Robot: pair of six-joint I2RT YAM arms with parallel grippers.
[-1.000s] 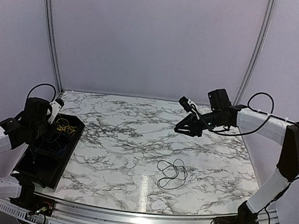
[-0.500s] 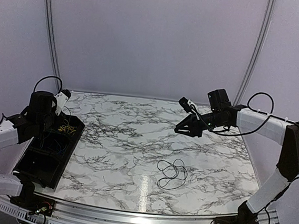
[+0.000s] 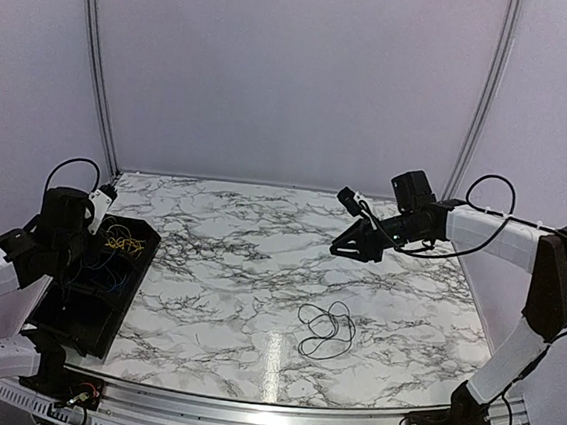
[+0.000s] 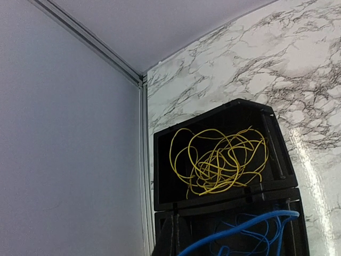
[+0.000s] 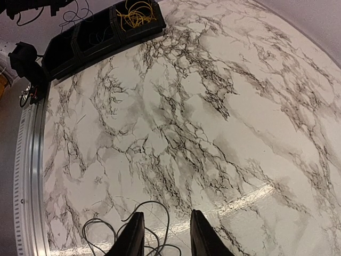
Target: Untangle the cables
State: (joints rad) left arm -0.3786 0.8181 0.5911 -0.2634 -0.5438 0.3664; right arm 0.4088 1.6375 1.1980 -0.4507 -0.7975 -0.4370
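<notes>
Top external: my left hand (image 3: pixel 72 237), clenched, hangs over the tray (image 3: pixel 101 331), where the yellow cable (image 4: pixel 218 160) and blue cable (image 4: pixel 240 226) lie in separate compartments, apparently sorted by colour. The black cable (image 3: pixel 325 329) lies loose on the bench (image 3: pixel 249 259). My right hand (image 3: pixel 343 248) hovers raised beyond it, released and empty, likely ready for 1 more pick.

A divided bin (image 3: pixel 82 319) sits on the left edge of the desk (image 3: pixel 238 268). One cable bundle (image 4: pixel 218 162) lies in its far compartment, and a second bundle (image 4: pixel 240 234) lies in the next compartment. A loose cable loop (image 3: pixel 325 329) lies on the desk right of centre, nearer the bases than the right tool (image 3: pixel 345 247).
</notes>
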